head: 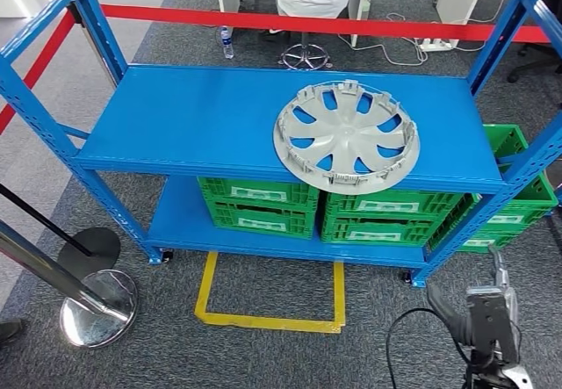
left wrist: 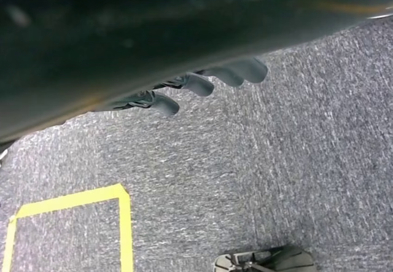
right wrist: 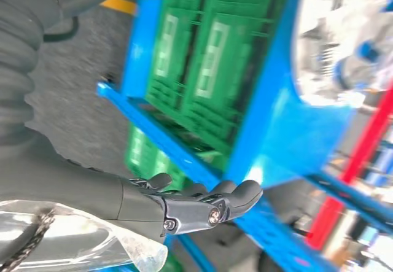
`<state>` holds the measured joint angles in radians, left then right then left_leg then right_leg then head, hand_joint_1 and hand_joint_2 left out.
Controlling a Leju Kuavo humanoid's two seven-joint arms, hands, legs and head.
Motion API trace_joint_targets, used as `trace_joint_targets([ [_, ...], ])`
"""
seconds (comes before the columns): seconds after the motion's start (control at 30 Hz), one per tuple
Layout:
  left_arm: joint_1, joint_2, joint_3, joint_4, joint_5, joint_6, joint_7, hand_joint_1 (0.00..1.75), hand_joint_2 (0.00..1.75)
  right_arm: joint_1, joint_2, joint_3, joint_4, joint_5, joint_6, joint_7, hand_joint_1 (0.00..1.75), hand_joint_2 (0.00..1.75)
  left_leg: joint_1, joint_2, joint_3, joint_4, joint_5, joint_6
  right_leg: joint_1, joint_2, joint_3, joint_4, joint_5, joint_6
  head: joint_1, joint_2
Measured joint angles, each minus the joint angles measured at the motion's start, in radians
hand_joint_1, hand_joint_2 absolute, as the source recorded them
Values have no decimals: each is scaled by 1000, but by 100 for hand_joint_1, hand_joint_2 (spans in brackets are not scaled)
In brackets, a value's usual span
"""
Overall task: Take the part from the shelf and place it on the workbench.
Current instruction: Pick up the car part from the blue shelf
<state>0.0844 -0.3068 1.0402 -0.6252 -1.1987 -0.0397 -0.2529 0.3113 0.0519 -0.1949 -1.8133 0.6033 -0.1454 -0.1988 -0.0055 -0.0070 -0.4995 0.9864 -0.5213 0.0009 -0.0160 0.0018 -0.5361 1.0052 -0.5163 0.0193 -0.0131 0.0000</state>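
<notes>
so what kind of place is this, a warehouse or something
Probably a workshop or test area set up inside an office: a blue metal shelf holding a silver wheel cover, green crates stored beneath, and a red barrier tape roping off grey carpet.

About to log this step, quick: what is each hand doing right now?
Left hand: holds nothing, fingers apart, hanging over the carpet.
Right hand: holds nothing, fingers extended, near the blue shelf.

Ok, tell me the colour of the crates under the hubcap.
Green crates, clearest in the head view.
</notes>
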Motion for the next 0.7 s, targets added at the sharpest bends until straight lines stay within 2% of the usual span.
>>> trace_joint_targets([
  [0.2,-11,-1,36,0,-44,-3,-14,0,0,15,-84,140,-88,88,-90,20,0,175,0,0,0,0,0,0,0,0,0,0,0,0,0,0],
  [0.4,-25,0,60,8,-81,6,-30,0,0,6,-187,274,-144,211,-155,79,0,175,0,0,0,0,0,0,0,0,0,0,0,0,0,0],
  [0.57,-37,3,71,26,-114,24,-40,0,0,-27,-269,367,-159,310,-161,149,0,175,0,0,0,0,0,0,0,0,0,0,0,0,0,0],
  [0.7,-49,7,76,46,-137,38,-45,0,0,-76,-334,434,-162,390,-113,214,0,175,0,0,0,0,0,0,-1,0,1,0,0,0,0,0],
])
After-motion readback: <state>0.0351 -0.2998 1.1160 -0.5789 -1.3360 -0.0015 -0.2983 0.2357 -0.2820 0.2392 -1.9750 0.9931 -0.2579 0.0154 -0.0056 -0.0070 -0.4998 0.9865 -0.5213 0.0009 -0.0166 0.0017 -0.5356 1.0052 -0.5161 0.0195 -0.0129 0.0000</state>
